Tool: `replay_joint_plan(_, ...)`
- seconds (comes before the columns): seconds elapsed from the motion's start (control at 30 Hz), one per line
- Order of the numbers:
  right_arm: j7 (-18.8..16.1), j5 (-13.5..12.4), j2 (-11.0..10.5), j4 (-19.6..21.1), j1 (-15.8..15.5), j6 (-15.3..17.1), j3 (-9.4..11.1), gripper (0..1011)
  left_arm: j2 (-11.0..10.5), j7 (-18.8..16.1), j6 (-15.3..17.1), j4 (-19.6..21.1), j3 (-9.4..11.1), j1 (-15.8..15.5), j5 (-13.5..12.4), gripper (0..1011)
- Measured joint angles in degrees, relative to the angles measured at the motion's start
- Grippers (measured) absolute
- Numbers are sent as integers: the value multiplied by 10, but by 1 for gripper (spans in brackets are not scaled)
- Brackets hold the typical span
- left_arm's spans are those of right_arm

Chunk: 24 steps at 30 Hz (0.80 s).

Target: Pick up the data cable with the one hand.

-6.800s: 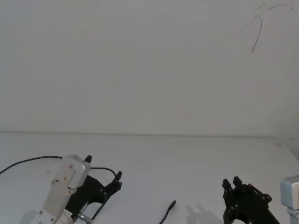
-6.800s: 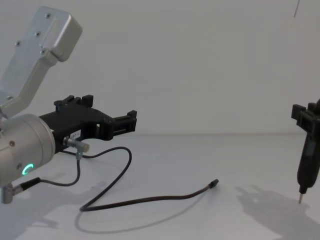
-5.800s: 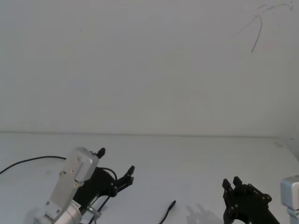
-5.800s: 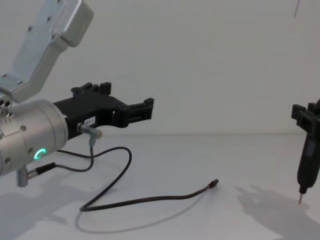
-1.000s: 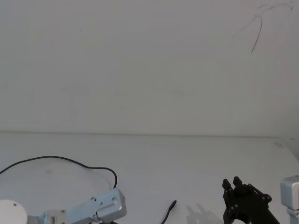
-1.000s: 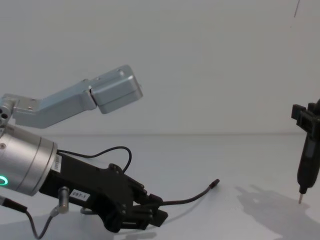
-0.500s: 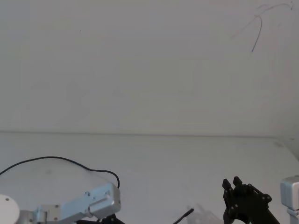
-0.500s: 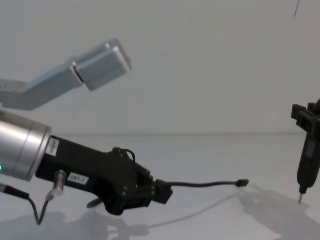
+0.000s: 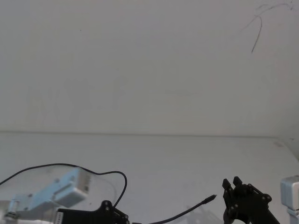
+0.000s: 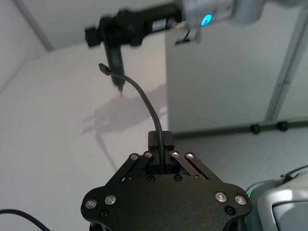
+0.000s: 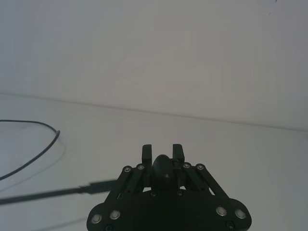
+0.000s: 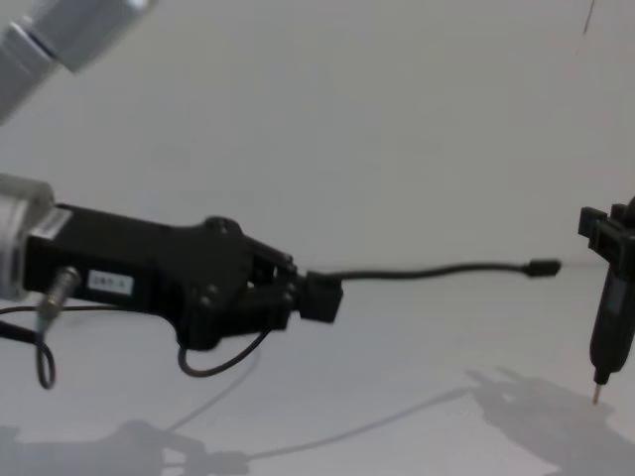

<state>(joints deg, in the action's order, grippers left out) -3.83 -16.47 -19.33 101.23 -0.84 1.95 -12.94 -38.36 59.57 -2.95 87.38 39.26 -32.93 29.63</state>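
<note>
Lifted since 0.5 s ago, the left gripper (image 12: 322, 296) sits higher above the white table (image 12: 427, 347), and the data cable (image 12: 437, 270) has risen with it. Its fingers are clenched on the cable's plain cord. In the chest view the free end juts level toward 3 o'clock and ends in the small plug (image 12: 543, 267), clear of the table. Slack cable droops in a loop under the gripper, toward 7 o'clock. At the 3 o'clock edge the right gripper (image 12: 607, 233) is parked, closed around a pen-like tool (image 12: 605, 332) with its pin tip pointing to 6 o'clock. This tool hangs just beyond the plug, near it but apart.
</note>
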Motion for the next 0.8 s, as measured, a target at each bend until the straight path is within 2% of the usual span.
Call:
replay_joint_plan(0.03,0,0,0,0,0,0,0,251,0,0,0,0,0,0,0,42)
replay_joint_plan(0.17,0,2,1,1,-1,-1,1,251,-6,36,-30,-8,-14,5,39,42)
replay_joint_plan(0.37,7,9,4,9,-5,-9,4,251,-18,71,-52,-19,-25,12,78,42)
replay_joint_plan(0.57,13,12,7,21,-8,-18,11,251,-31,93,-65,-31,-32,18,104,42)
replay_joint_plan(0.8,16,8,12,39,-11,-23,24,251,-42,109,-72,-41,-36,23,122,42)
